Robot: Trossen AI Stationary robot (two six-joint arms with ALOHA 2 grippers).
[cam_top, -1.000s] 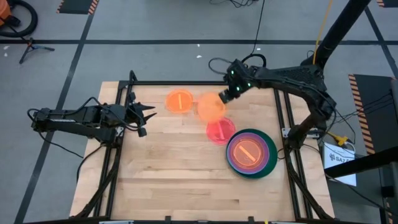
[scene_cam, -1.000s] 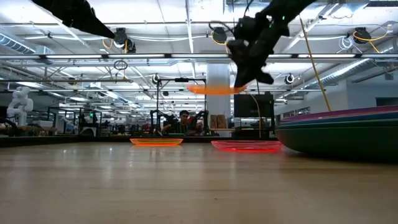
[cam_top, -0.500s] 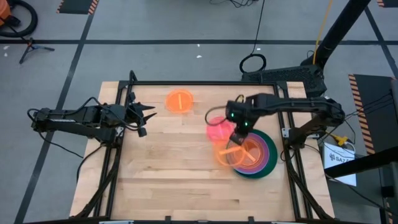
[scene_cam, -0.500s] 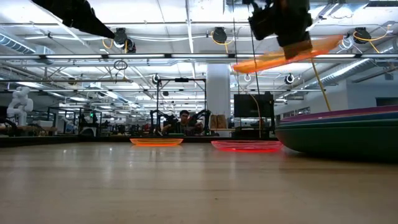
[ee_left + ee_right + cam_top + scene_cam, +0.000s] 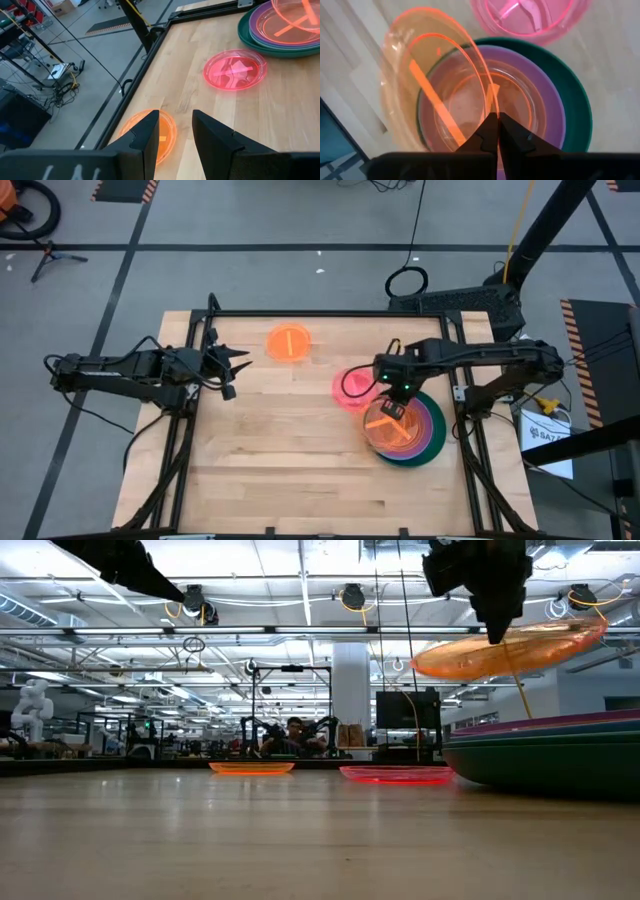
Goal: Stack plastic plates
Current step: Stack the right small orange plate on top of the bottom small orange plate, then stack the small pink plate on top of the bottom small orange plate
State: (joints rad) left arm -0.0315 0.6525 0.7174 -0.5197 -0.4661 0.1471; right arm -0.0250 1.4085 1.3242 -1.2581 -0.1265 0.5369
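My right gripper (image 5: 388, 408) is shut on a small translucent orange plate (image 5: 378, 425) and holds it in the air over the stack (image 5: 425, 442). That stack has a dark green plate (image 5: 576, 117) at the bottom, a purple one (image 5: 551, 102) above it and an orange-tinted one on top. A pink plate (image 5: 350, 388) lies flat on the wood just beside the stack. Another orange plate (image 5: 289, 342) lies flat near the far edge. My left gripper (image 5: 238, 365) is open and waits at the table's left side, its fingers (image 5: 145, 137) pointing over that far orange plate (image 5: 162, 135). My right gripper pinches the orange plate's rim (image 5: 487, 102) between its two fingers, coming from above and pointing down. The plate (image 5: 510, 648) is lifted clear, tilted, and hangs above the stack (image 5: 545, 752) without touching it.
Black rails (image 5: 200, 380) frame the wooden table on its left, far and right sides. Bare wood (image 5: 290, 460) takes up the near and middle part. In the low view the pink plate (image 5: 397, 775) and the far orange plate (image 5: 252, 768) lie low on the table.
My right gripper has carried the orange plate from the table's far side, past the pink plate, toward the near right and over the stack. The plate has tipped from level to tilted on the way. The gripper has stayed shut on it.
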